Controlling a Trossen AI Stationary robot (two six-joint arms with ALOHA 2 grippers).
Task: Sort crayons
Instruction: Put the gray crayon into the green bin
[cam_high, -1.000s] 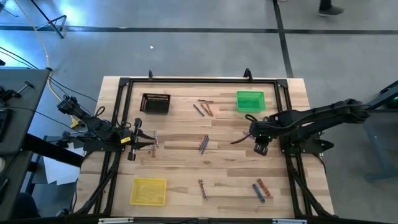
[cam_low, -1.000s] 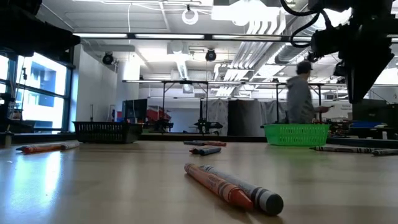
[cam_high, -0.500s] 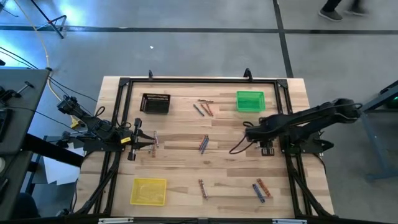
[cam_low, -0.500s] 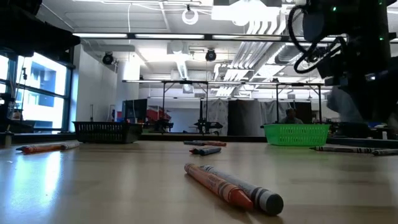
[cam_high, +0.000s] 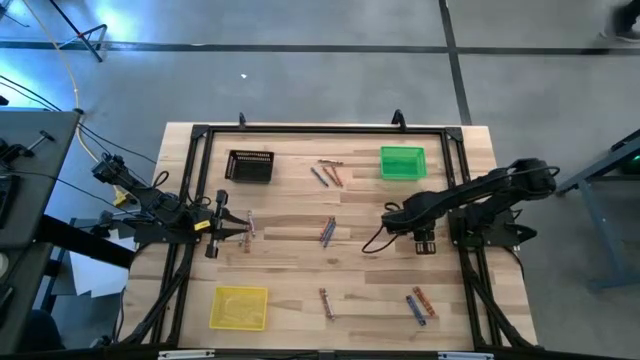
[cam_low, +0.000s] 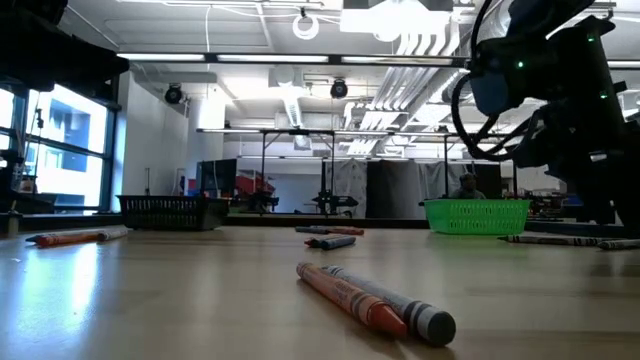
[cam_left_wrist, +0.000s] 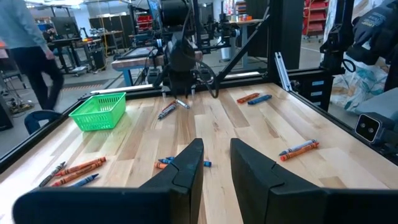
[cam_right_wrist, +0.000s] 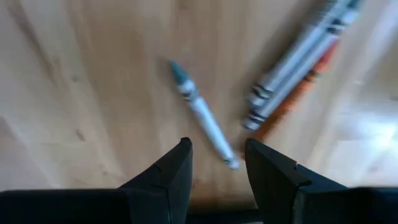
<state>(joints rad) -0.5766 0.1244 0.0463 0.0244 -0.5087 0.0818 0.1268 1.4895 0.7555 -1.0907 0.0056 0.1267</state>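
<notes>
Crayons lie in small groups on the wooden table: far middle (cam_high: 328, 175), centre (cam_high: 327, 232), near middle (cam_high: 326, 302), near right (cam_high: 420, 305), and beside my left gripper (cam_high: 249, 222). My right gripper (cam_right_wrist: 217, 168) is open, pointing down over a grey crayon (cam_right_wrist: 202, 115) that lies flat; its fingertips stand on either side of the crayon's end. Two grey crayons and an orange one lie next to it. In the high view my right gripper (cam_high: 393, 214) hides these crayons. My left gripper (cam_left_wrist: 214, 168) is open and empty at the table's left (cam_high: 240, 225).
A black basket (cam_high: 250, 166) stands at the far left, a green basket (cam_high: 402, 162) at the far right and a yellow tray (cam_high: 240, 307) at the near left. A black frame (cam_high: 320, 129) runs around the table. People show in the room beyond.
My right gripper has gone down toward the table and a little toward its near right corner, over the crayons near the green basket. A person in the background has walked out of the low view.
</notes>
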